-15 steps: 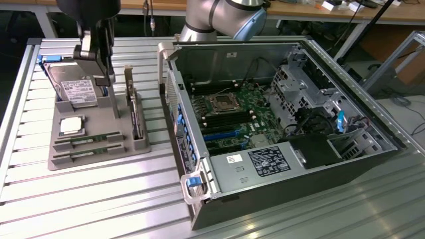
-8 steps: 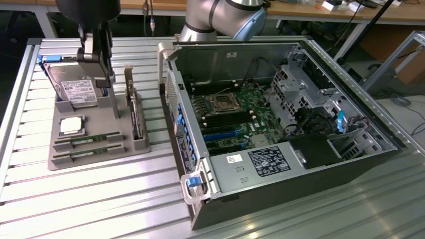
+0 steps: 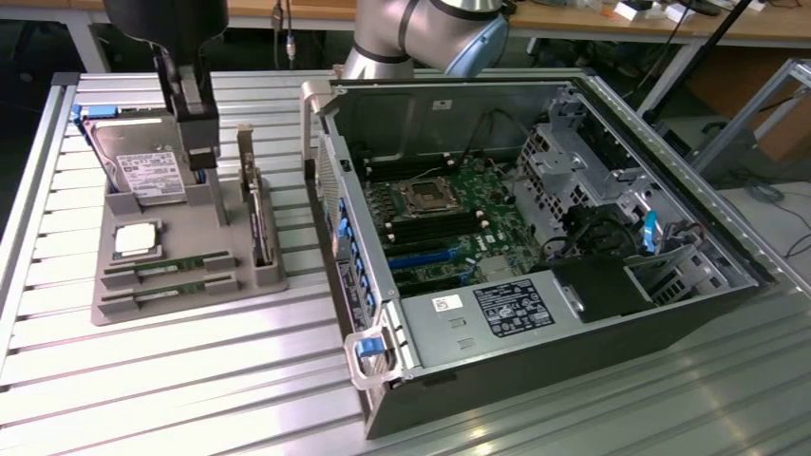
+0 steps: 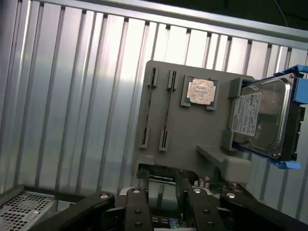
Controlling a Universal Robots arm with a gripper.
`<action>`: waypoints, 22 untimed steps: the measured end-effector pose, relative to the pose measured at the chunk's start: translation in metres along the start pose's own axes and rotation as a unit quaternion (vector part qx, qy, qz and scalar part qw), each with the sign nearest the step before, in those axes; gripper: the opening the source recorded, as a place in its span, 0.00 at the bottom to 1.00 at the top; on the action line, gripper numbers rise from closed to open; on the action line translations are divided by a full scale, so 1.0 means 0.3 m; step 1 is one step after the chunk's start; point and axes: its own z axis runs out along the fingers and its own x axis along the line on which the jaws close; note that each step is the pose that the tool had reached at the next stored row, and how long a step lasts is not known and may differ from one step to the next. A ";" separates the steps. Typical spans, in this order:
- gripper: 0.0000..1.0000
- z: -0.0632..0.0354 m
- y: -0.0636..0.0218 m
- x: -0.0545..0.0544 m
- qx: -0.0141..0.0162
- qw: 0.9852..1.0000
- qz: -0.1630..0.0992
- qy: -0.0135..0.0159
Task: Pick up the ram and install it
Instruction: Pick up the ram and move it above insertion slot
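Exterior view: black two-finger gripper (image 3: 199,161) hangs over a grey moulded parts holder (image 3: 190,233) on the ribbed aluminium table (image 3: 190,380), close beside a boxy silver hard drive with white label (image 3: 146,171). Long thin green ram stick (image 3: 167,265) stands on edge in a slot at the holder's end nearest the camera, untouched, with a twin stick just beside it. Open black computer case (image 3: 571,370) at the exterior view's right.

Wrist view: gripper (image 4: 162,180) jaws spread, apart from the ram stick (image 4: 167,108), which sits in its slot. Square silver processor chip (image 4: 201,91) just beside it.
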 end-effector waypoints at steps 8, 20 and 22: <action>0.36 0.015 0.001 0.000 0.001 0.998 0.062 -0.002; 0.36 0.045 0.025 -0.003 0.002 0.991 0.134 -0.005; 0.36 0.051 0.030 -0.002 0.002 0.991 0.134 -0.005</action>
